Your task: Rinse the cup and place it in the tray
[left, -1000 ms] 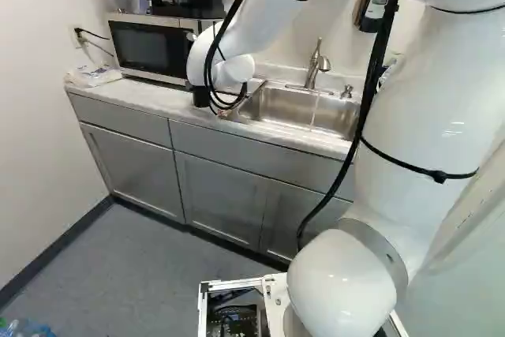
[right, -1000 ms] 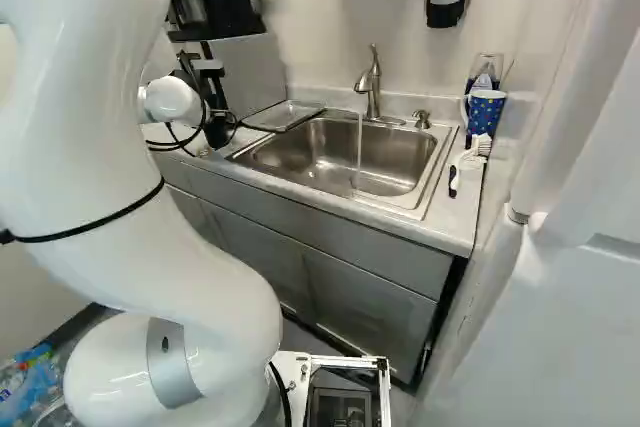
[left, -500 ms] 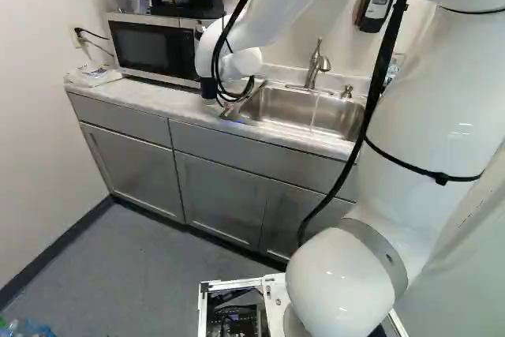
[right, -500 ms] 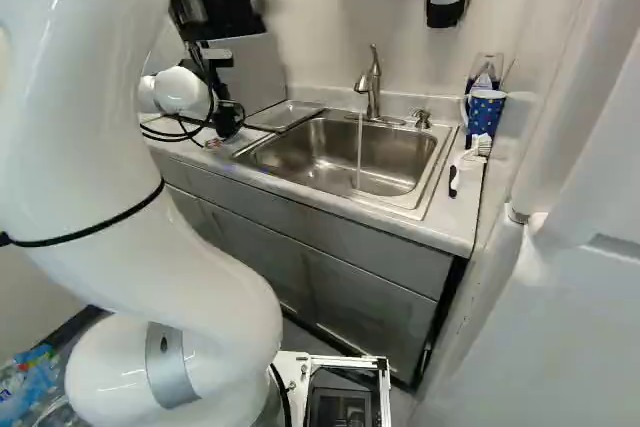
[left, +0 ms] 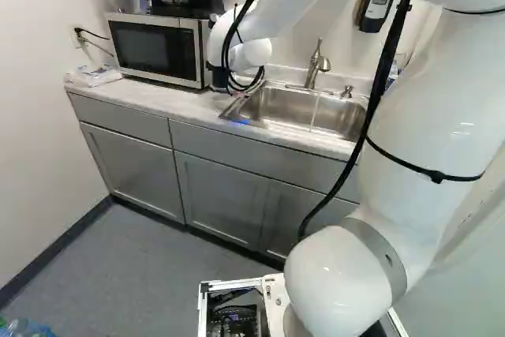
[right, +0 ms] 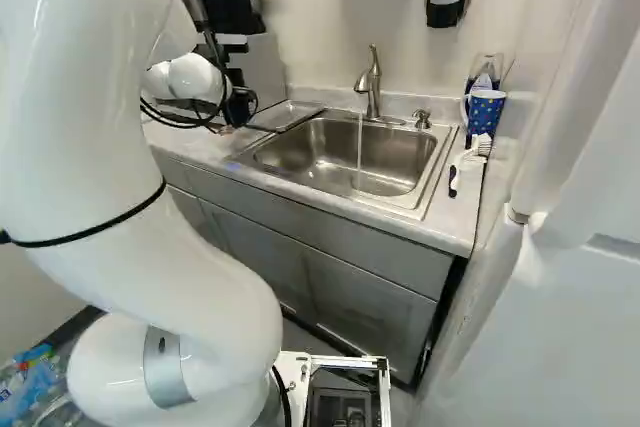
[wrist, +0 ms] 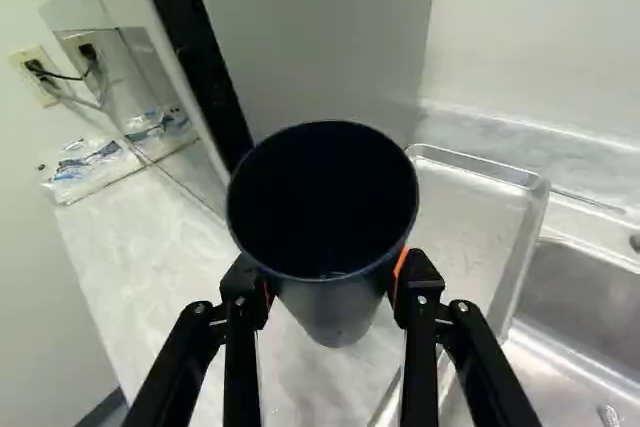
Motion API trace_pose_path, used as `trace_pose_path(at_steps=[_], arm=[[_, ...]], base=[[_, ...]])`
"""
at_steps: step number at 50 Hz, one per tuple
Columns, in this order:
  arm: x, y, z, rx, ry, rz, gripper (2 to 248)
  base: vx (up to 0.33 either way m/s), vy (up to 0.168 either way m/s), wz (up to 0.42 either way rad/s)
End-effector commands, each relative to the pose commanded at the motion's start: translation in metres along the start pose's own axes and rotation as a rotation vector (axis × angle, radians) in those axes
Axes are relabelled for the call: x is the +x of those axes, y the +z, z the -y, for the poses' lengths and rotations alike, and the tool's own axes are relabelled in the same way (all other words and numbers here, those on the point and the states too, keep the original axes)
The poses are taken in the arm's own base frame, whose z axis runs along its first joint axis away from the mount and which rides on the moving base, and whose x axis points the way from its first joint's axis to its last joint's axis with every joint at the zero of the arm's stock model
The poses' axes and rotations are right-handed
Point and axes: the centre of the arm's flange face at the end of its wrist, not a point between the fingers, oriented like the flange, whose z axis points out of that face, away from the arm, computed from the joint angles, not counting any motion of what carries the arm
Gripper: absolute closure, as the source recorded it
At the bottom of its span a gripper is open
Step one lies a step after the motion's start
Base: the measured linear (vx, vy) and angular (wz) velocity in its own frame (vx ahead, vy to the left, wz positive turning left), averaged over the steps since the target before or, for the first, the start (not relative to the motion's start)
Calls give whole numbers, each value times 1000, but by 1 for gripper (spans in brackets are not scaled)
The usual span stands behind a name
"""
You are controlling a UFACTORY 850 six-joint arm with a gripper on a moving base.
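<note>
Dark cup (wrist: 335,309) upright in the gripper (right: 228,125), near the metal tray (wrist: 470,209)

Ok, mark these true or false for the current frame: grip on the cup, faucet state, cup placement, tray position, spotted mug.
1. The gripper is shut on the dark cup. True.
2. The faucet is off. False: water runs from it.
3. The cup already rests in the tray. False: the gripper holds it.
4. The tray lies between the microwave and the sink. True.
5. The spotted blue mug stands beyond the sink from the tray. True.
</note>
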Motion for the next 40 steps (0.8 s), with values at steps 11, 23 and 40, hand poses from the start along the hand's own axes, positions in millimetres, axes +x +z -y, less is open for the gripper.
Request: trace_pose_path(at_steps=[11,23,40], arm=[[11,-9,-16,-27,11,-26,124],[21,-18,-33,-57,23,-50,124],[22,-24,-58,-103,39,-54,124]], base=[[0,0,0],[0,0,0],[0,0,0]])
